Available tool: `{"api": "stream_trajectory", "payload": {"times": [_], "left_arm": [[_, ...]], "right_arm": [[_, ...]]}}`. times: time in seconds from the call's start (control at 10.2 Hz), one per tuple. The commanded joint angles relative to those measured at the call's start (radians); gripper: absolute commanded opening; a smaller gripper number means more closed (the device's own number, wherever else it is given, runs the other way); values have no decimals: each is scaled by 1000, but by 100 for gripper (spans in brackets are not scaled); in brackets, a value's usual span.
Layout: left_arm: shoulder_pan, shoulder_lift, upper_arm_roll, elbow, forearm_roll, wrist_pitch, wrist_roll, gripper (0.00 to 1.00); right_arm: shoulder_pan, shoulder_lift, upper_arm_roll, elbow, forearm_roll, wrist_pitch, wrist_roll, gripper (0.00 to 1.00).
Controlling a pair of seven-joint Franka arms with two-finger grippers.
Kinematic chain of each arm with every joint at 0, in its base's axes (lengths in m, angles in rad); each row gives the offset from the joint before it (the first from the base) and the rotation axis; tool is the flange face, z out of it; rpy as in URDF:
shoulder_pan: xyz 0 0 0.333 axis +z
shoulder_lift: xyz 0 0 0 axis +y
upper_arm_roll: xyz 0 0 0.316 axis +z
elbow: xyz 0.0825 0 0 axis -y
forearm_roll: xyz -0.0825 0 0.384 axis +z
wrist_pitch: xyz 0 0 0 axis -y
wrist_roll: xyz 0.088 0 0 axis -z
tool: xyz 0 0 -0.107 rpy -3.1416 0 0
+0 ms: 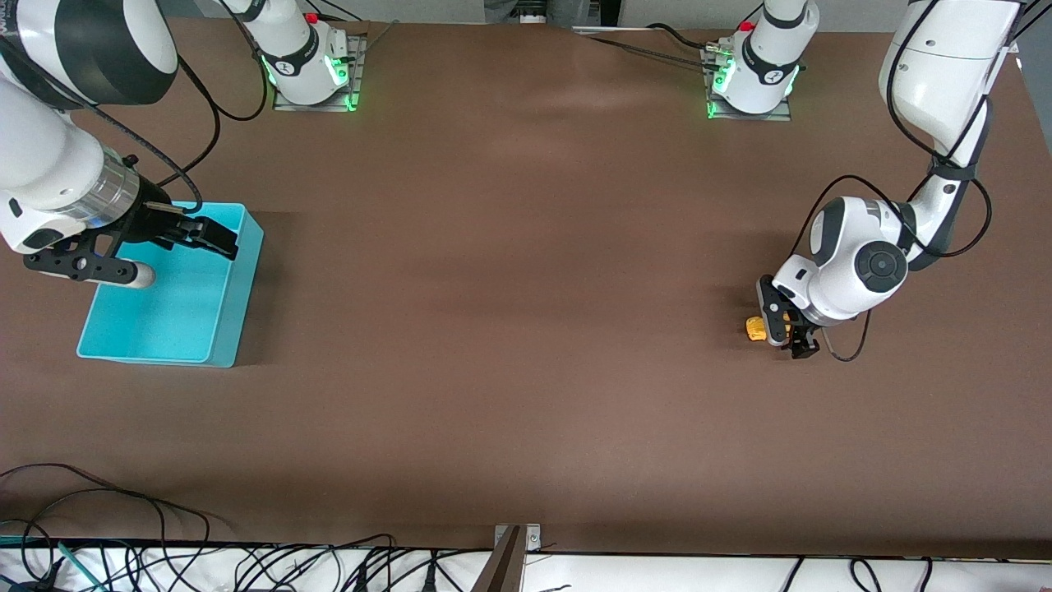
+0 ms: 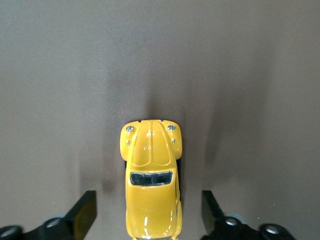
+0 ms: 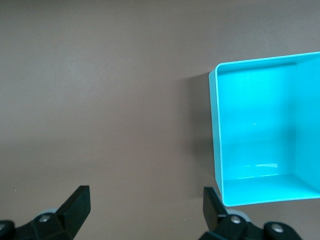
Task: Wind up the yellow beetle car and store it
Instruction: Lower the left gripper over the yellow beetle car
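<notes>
Turquoise plastic makes the bin (image 1: 177,288), the landmark at the right arm's end of the brown table (image 1: 509,247). The right gripper (image 1: 215,237) hangs over the bin's rim, its arm waiting. In the front view its black fingers run together, so their spacing is hard to read there; the right wrist view shows the 2 fingertips (image 3: 75,205) spread wide with only bare table between them, and the bin (image 3: 265,135) off to one side, cut off by the frame edge. Nothing lies inside the part of the bin that shows, though the arm covers one corner of it in the front view.

Well apart from the bin, at the left arm's end of the table, sits the car (image 1: 755,328), a small yellow shape resting on the tabletop. The left gripper (image 1: 786,327) is down around it and hides most of it in the front view, leaving only a yellow end poking out toward the bin. The left wrist view gives the better look: the car (image 2: 151,180) lies between the 2 fingers (image 2: 82,212), its hood and dark windshield plain, its tail cut off by the frame. A gap shows on each side of the body, so the jaws are apart and not touching it. The car's wheels are hidden beneath the body.
</notes>
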Motion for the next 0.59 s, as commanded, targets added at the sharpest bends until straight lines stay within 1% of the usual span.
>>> {"api": "stream_trajectory", "payload": {"times": [0.0,0.1,0.49], "left_arm": [[10,1,-13,8,24,8,27,18],[9,-1,-15,7,24,6,34,1],[10,-1,-36,8,21,-3,88,0]], "right_arm": [[-1,9,3,25,-13,-17,-9,100],[-1,9,4,25,-13,-16,-9,100],[-1,9,4,25,-14,-16,-9,100]]}}
